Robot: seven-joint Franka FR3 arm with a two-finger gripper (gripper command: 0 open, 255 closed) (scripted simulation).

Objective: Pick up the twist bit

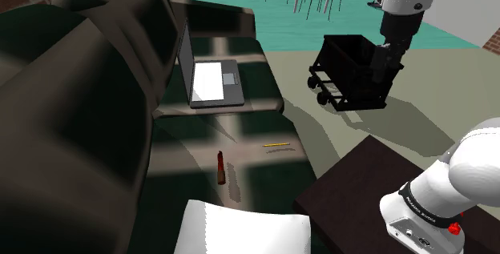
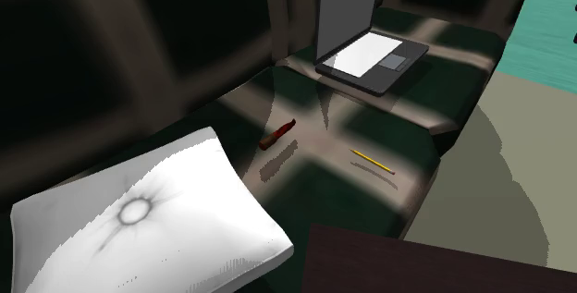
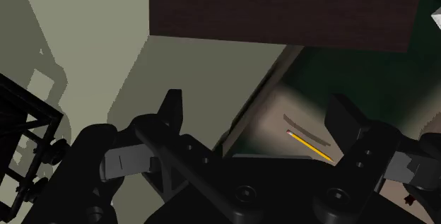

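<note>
The dark sofa [image 1: 96, 100] is the biggest thing here, and its seat lies well below the end effector [image 1: 385, 92] and off to one side of it; everything loose rests on that seat, so any reach has to travel down and across. The white cushion [image 2: 139, 217] sits at the seat end farthest from the end effector, flat on the fabric. The dark stand [image 1: 360, 176] is under the arm, beside the sofa's front edge. The black cart [image 1: 348, 68] stands on the floor just behind the end effector, close enough to matter, I judge, if the arm swings wide. The open laptop [image 1: 210, 76] rests on the seat well apart from the end effector, with its screen toward the backrest.

The slim reddish-brown rod, which I take for the twist bit [image 1: 220, 167], lies flat on the seat, well apart from the end effector and beyond the thin yellow pencil [image 1: 276, 144], which lies nearer; both lie on their sides, as thin rods would on soft fabric. The end effector's 2 fingers stand apart with nothing between them, which suits an approach; it hangs high, so the task looks barely begun.
</note>
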